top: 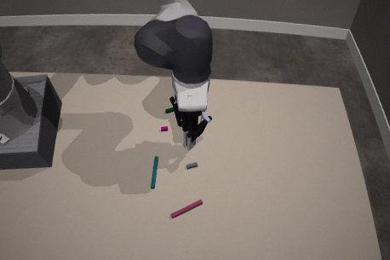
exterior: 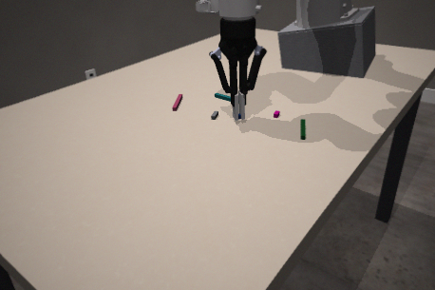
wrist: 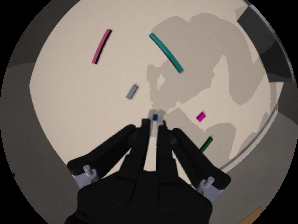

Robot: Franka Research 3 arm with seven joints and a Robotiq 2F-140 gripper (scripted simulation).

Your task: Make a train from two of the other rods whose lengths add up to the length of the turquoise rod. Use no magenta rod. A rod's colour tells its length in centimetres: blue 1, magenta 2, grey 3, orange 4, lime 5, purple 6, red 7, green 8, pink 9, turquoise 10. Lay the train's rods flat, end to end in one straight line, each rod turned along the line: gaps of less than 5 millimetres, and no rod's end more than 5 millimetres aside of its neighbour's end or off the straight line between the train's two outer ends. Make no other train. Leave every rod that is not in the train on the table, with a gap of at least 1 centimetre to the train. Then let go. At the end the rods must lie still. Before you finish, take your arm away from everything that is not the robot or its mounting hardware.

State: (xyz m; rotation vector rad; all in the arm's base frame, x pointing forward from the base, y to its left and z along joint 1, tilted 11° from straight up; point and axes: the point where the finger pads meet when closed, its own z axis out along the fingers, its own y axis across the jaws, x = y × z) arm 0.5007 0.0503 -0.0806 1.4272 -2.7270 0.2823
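Blue shows between the fingertips of the gripper [top: 189,147] [exterior: 239,118] [wrist: 156,116], whose jaws stand nearly closed, pinching the short blue rod [exterior: 239,116] [wrist: 155,118]. Outward from there, the grey rod [top: 192,165] [exterior: 215,115] [wrist: 132,92] lies near, on the side toward the pink rod [top: 186,209] [exterior: 178,102] [wrist: 102,46], with the turquoise rod [top: 154,172] [exterior: 222,97] [wrist: 166,53] nearer the base. The pink rod is the likely partner, blue and pink matching turquoise in length. In the top view it lies down the picture from the jaws, well apart, its long axis slanting from lower left to upper right; the upper-right end is nearer the jaws and farther from the base. The next move probably calls for carrying blue past grey and turning it to that slant, just off either pink end.
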